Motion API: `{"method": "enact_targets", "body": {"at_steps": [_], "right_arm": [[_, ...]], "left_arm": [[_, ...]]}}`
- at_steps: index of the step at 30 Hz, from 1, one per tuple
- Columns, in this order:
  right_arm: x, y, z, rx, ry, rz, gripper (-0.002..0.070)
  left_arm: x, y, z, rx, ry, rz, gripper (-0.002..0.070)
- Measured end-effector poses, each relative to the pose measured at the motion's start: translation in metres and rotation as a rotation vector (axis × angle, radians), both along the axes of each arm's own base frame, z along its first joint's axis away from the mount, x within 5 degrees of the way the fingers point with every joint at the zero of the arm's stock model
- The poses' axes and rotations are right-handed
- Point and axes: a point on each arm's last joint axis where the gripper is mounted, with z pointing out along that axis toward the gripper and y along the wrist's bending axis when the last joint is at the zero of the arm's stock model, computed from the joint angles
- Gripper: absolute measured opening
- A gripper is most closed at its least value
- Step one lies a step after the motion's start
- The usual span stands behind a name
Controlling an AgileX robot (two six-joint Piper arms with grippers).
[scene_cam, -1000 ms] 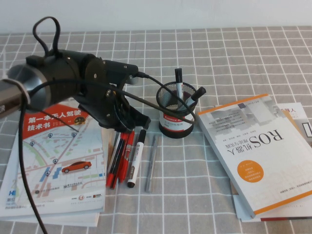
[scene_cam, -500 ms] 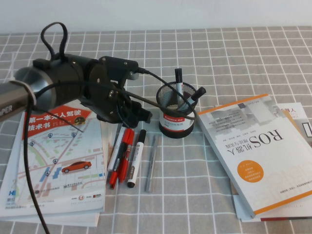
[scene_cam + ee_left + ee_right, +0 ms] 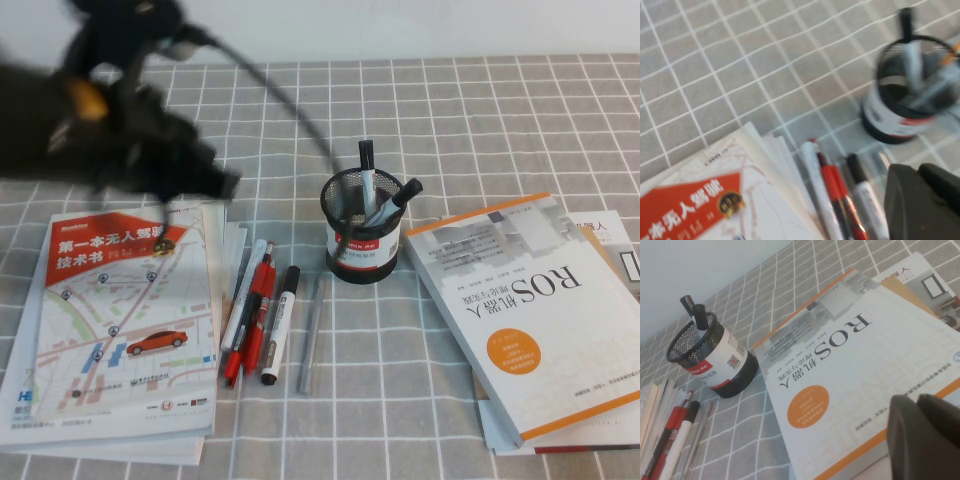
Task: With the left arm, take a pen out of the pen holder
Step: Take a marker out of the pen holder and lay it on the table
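The black mesh pen holder (image 3: 362,240) stands mid-table with two dark-capped pens (image 3: 367,165) sticking out; the left wrist view also shows the pen holder (image 3: 905,100). Left of it several pens lie side by side on the cloth: a white pen (image 3: 243,290), red pens (image 3: 256,312), a black-capped marker (image 3: 281,322) and a grey pen (image 3: 310,335). My left gripper (image 3: 215,183) hangs blurred above the far corner of the map booklet, left of the holder, shut and holding nothing; the left wrist view shows the lying pens. My right gripper (image 3: 925,435) is shut over the ROS book's near edge.
A map booklet (image 3: 115,320) with a red banner lies at the left on other papers. The ROS book (image 3: 520,300) lies at the right on more books. Grey checked cloth covers the table, and a pale wall runs along the far edge.
My left arm has swung up and away to the left from just over the lying pens. The white pen now lies uncovered beside the red ones. The holder has not moved.
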Motion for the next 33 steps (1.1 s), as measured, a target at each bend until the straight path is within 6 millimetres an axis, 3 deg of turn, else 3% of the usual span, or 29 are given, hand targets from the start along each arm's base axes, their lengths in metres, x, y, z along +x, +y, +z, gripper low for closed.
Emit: {"method": "enact_targets", "body": {"at_steps": [5, 9, 16, 24, 33], "right_arm": [[0.000, 0.000, 0.000, 0.000, 0.000, 0.000, -0.0013], [0.000, 0.000, 0.000, 0.000, 0.000, 0.000, -0.0013], [0.000, 0.000, 0.000, 0.000, 0.000, 0.000, -0.0013], [0.000, 0.000, 0.000, 0.000, 0.000, 0.000, -0.0013], [0.000, 0.000, 0.000, 0.000, 0.000, 0.000, -0.0013]], "left_arm": [[-0.073, 0.032, 0.000, -0.136, -0.118, 0.001, 0.0000], [-0.130, 0.063, -0.018, -0.230, -0.234, 0.010, 0.0000], [-0.199, 0.102, -0.054, -0.309, -0.403, 0.008, -0.0001], [-0.241, 0.127, -0.078, -0.263, -0.398, 0.015, -0.0001], [-0.243, 0.136, -0.082, -0.198, -0.409, 0.059, -0.0002]]}}
